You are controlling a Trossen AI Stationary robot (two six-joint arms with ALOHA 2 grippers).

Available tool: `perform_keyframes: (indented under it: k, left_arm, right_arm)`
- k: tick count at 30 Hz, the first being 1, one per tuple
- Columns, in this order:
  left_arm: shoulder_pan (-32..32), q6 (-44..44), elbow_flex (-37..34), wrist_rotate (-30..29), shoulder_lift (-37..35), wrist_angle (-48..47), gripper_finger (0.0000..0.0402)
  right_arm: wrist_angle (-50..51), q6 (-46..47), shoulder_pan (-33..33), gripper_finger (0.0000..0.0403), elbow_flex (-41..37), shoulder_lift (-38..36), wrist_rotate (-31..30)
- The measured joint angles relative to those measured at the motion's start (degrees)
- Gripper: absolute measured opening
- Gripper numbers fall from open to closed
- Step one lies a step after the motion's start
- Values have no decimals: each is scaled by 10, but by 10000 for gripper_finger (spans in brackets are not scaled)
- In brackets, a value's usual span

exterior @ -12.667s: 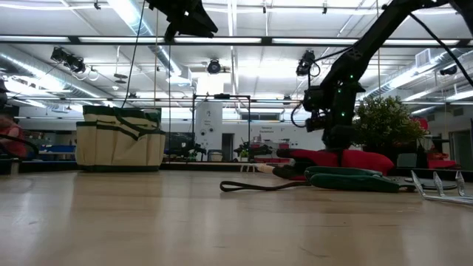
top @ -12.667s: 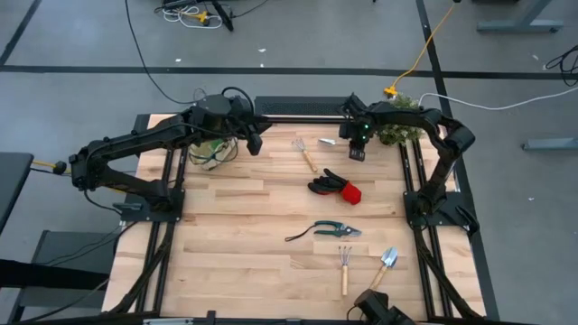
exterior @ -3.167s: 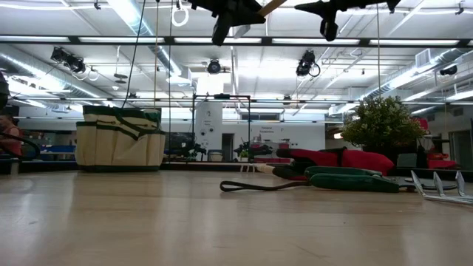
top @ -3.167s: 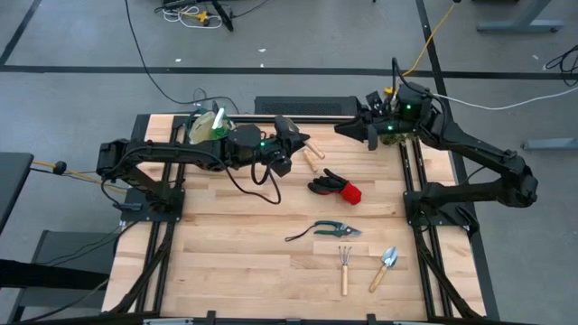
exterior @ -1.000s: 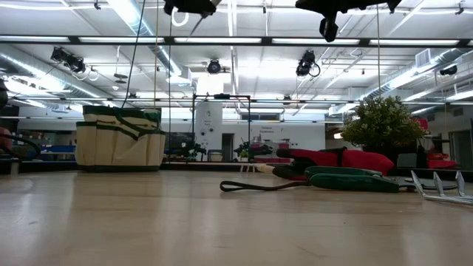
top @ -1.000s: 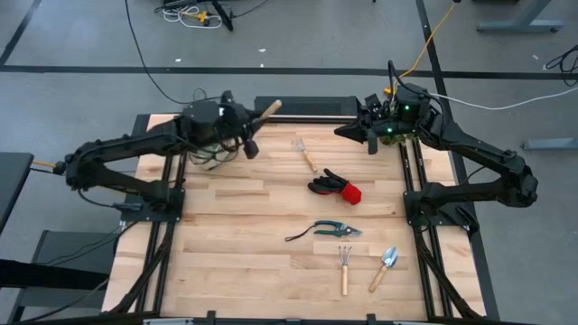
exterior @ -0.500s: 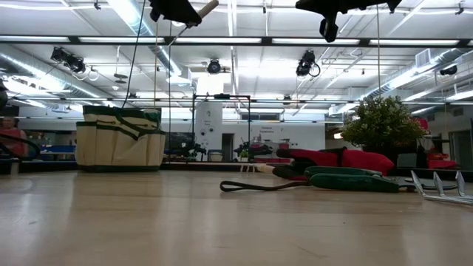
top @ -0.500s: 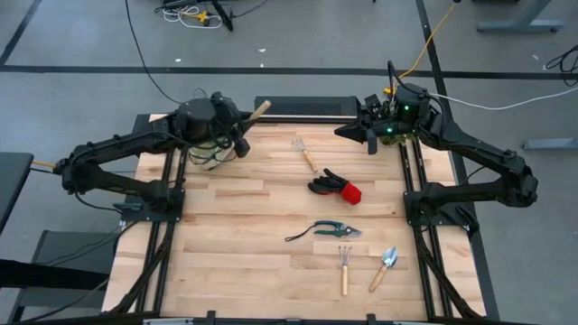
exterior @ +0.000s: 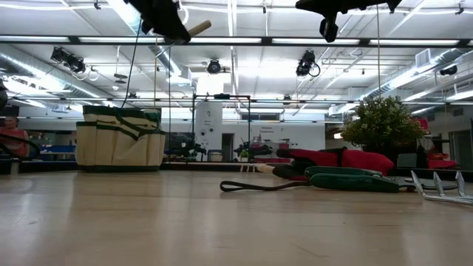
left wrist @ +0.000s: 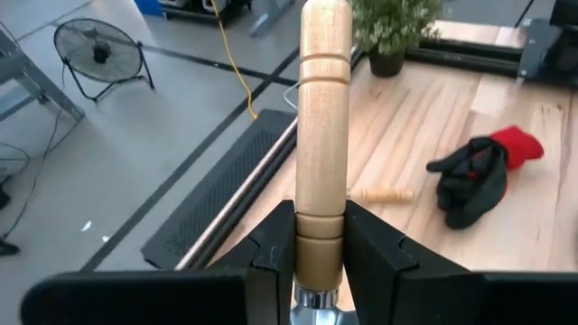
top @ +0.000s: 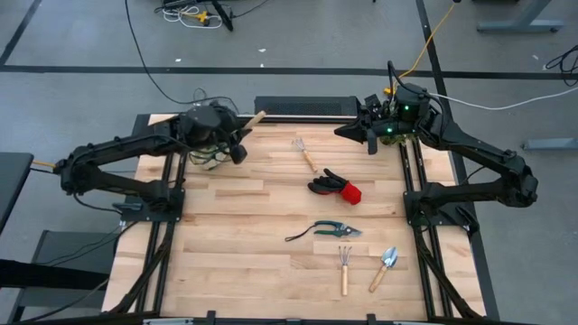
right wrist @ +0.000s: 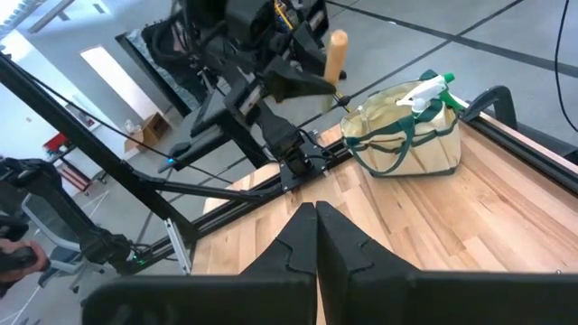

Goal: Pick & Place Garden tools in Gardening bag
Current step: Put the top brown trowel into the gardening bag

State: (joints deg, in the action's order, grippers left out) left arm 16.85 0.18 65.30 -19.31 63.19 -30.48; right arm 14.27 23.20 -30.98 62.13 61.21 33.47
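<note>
While left end effector (left wrist: 318,257) pinches wooden handle (left wrist: 322,135) above gardening bag (right wrist: 404,131), right end effector (right wrist: 316,236) pressed together.

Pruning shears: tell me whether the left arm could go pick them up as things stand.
Probably not yet. The pruning shears lie in the open with nothing over them, but the left gripper is shut on a wooden-handled tool up by the gardening bag, so it must drop that first.

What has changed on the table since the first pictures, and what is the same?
The left gripper took a wooden-handled tool from the right gripper and carried it over the bag. The right gripper rose from the table and waits shut, high at the far right. Gloves, shears, rake, fork and trowel lie unmoved.
</note>
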Motion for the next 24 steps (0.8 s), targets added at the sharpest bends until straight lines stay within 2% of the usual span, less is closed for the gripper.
perform_keyframes:
  k: [6, 12, 24]
  left_arm:
    - [-4, -46, -82, -6, -63, 33, 77]
    - [-4, -75, -151, -35, -129, 64, 81]
    - [-2, -66, -213, -114, -242, 67, 83]
  right_arm:
    - [0, 0, 0, 0, 0, 0, 0]
    - [1, 0, 0, 0, 0, 0, 0]
    - [1, 0, 0, 0, 0, 0, 0]
